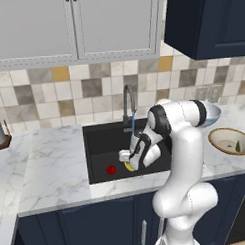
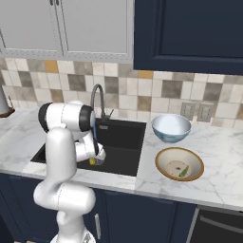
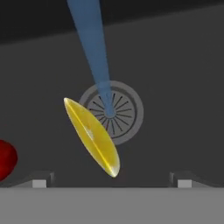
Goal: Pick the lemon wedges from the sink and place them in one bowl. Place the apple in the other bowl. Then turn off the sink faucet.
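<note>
- The bright yellow lemon wedge (image 3: 92, 136) lies on the black sink (image 1: 98, 145) floor, just beside the round grey drain (image 3: 120, 111) and partly across its rim, long axis slanted in the hand view.
- The tool (image 3: 111, 183) hangs directly above it with its tips spread as wide as they go and nothing between them.
- Judged step: taking this wedge. The wedge's thin width looks easier to pinch than its length, so the tips should straddle it across the narrow way; turning the hand to square up may help.
- The thin blue water stream (image 3: 92, 48) from the faucet (image 1: 128, 102) falls onto the drain right behind the wedge, close to the descent path.
- The apple (image 1: 110, 170) sits well apart to one side, on the sink floor.
- The olive wedge (image 2: 183, 172) already rests in the tan-rimmed bowl (image 2: 163, 156); the pale blue bowl (image 2: 159, 126) stands just behind it on the worktop (image 2: 223, 156).
- The sink walls hem the arm in; straight up is the freest way out.
</note>
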You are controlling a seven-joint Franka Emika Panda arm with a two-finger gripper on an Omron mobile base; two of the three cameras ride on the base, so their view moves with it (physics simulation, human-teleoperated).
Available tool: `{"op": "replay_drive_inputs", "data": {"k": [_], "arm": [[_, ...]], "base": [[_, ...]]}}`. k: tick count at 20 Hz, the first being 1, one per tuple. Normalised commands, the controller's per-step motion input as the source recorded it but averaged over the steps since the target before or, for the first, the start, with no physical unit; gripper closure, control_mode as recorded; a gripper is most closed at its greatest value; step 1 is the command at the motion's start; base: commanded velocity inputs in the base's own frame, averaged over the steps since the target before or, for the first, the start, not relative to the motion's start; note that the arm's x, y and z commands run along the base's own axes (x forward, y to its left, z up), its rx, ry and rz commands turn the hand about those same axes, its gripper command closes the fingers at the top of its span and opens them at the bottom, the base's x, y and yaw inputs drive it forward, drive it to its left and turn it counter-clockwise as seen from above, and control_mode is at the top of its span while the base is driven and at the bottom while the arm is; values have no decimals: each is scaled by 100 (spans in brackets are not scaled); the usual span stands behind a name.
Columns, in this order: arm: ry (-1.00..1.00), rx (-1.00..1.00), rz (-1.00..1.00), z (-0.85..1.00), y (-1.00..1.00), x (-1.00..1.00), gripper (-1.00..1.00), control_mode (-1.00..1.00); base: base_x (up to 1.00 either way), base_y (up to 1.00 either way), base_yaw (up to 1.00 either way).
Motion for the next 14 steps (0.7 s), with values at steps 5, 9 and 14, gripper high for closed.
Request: {"op": "replay_drive_inputs", "data": {"k": [5,9,14], "arm": [[0,0,-5,-32,16,24,-100,-100],[0,0,-4,-30,5,26,-100,-100],[0,0,-2,-41,0,21,-100,-100]], "base": [[0,0,0],[0,0,0],[0,0,0]]}}
